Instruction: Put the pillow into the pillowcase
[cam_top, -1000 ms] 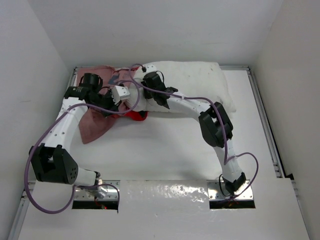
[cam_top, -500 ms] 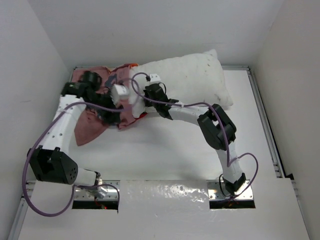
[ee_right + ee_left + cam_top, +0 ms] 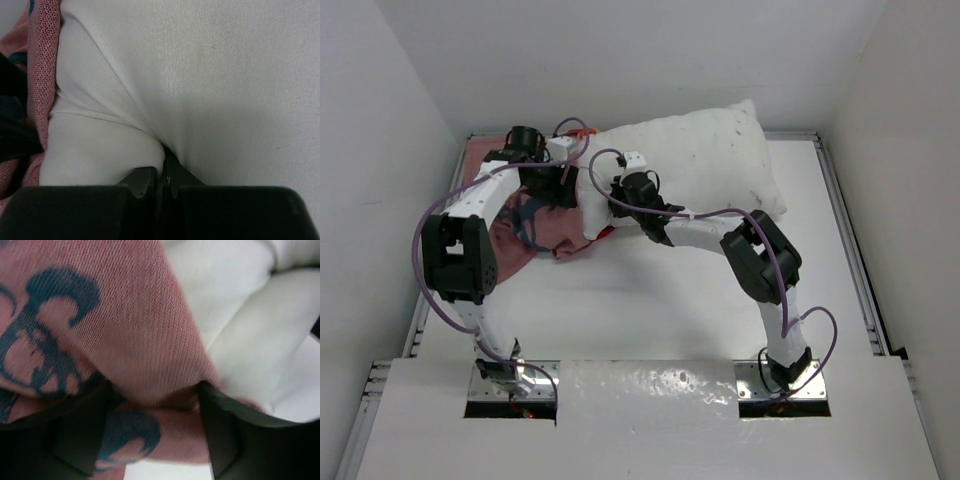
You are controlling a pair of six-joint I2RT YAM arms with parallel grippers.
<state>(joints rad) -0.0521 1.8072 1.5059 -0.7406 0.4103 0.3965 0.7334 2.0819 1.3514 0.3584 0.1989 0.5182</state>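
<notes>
The white pillow (image 3: 700, 160) lies along the back of the table, its left end against the pillowcase (image 3: 520, 235), a faded pink heap with dark blue print. My left gripper (image 3: 548, 185) hangs over that heap at the back left. In the left wrist view its jaws stand apart, and a fold of pillowcase (image 3: 125, 315) fills the gap of the left gripper (image 3: 152, 410), with pillow (image 3: 250, 340) behind it. My right gripper (image 3: 620, 180) is at the pillow's left end. Up close, the right gripper (image 3: 164, 177) is shut on a pinch of pillow (image 3: 225, 75), beside the pillowcase's edge (image 3: 45, 60).
White walls close in the table on the left, back and right. A metal rail (image 3: 845, 240) runs along the right edge. Purple cables loop off both arms. A shiny strip (image 3: 650, 385) lies between the arm bases at the front.
My left gripper opened, and its arm shifted and lowered over the pillowcase at the back left. The pillow's right end rose, and the pillowcase shifted under the arm.
</notes>
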